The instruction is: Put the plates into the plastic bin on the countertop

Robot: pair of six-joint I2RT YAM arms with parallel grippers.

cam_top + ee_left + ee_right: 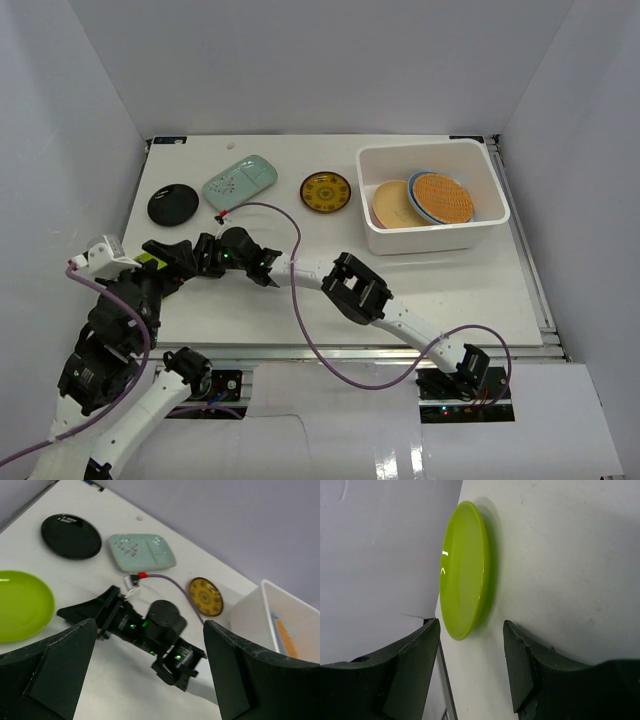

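Note:
The lime green plate (465,570) lies flat at the countertop's left edge, just ahead of my open, empty right gripper (470,665). From above, the right arm reaches left across the table and the left arm hides nearly all of that plate. My left gripper (150,675) is open and empty, held above the right arm. The black plate (174,205), the mint-green dotted plate (240,180) and the small yellow patterned plate (325,192) lie at the back. The white bin (430,240) holds the tan plate (392,203) and the woven orange plate (443,197) on the blue one. No pink plate shows.
White walls close in the left, back and right sides. The right arm (360,290) and its purple cable (300,330) stretch across the middle of the countertop (470,290). The metal frame edge runs along the front and right.

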